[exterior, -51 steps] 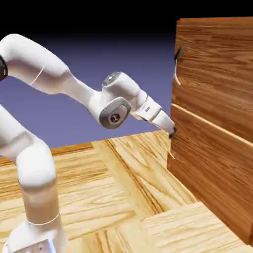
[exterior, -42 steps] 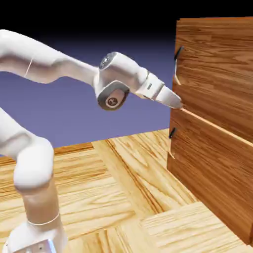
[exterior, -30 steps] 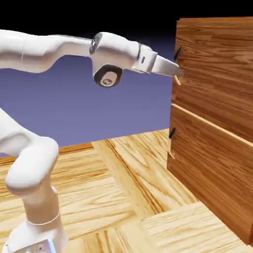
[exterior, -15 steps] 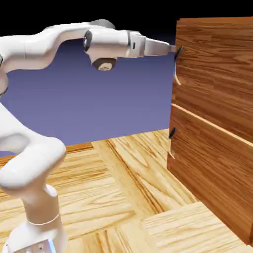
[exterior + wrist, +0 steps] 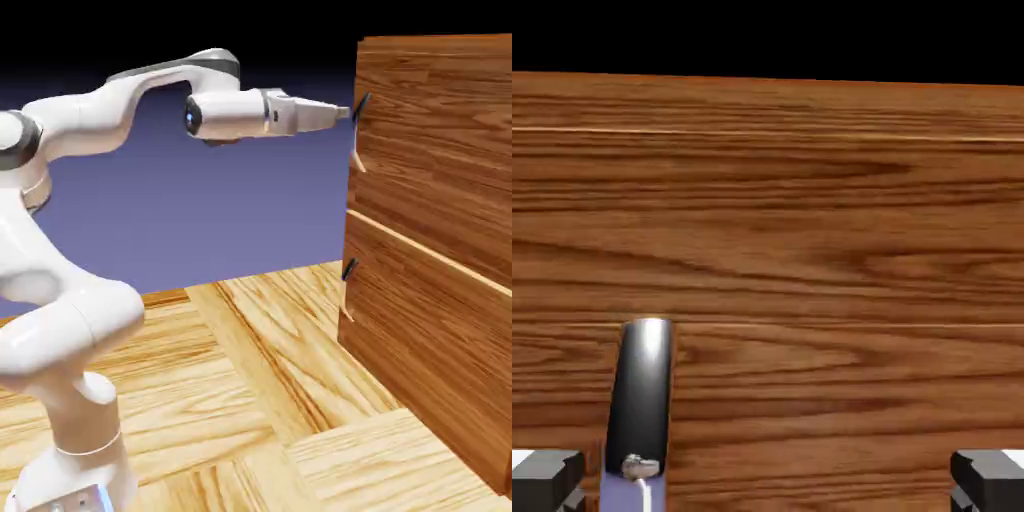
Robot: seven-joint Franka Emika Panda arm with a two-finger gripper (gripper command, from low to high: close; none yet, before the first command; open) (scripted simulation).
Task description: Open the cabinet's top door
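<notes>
The cabinet (image 5: 435, 250) stands at the right of the exterior view on the pale wood-grain table (image 5: 250, 400), a big reddish-brown box with two panels stacked on its front. Both panels lie flush with the carcass — shut, so nothing of the inside or of any contents can be seen. The top door (image 5: 440, 150) is the upper panel, parted from the lower panel (image 5: 425, 350) by a thin pale seam; its small dark bar handle (image 5: 360, 106) sits at the door's left edge, near the top corner, and the lower panel carries its own little handle (image 5: 348, 268) at the same edge. The white arm stretches roughly level across the view toward the cabinet, and the gripper (image 5: 347, 113) reaches right up to the top door's handle; whether it touches the bar cannot be told from here. In the hand view the door's wood (image 5: 812, 230) fills the picture, the two grey fingertips (image 5: 544, 478) stand spread wide at the bottom corners, and the dark glossy handle (image 5: 642, 395) rises just inside the left one — nothing is pinched between the fingers.
</notes>
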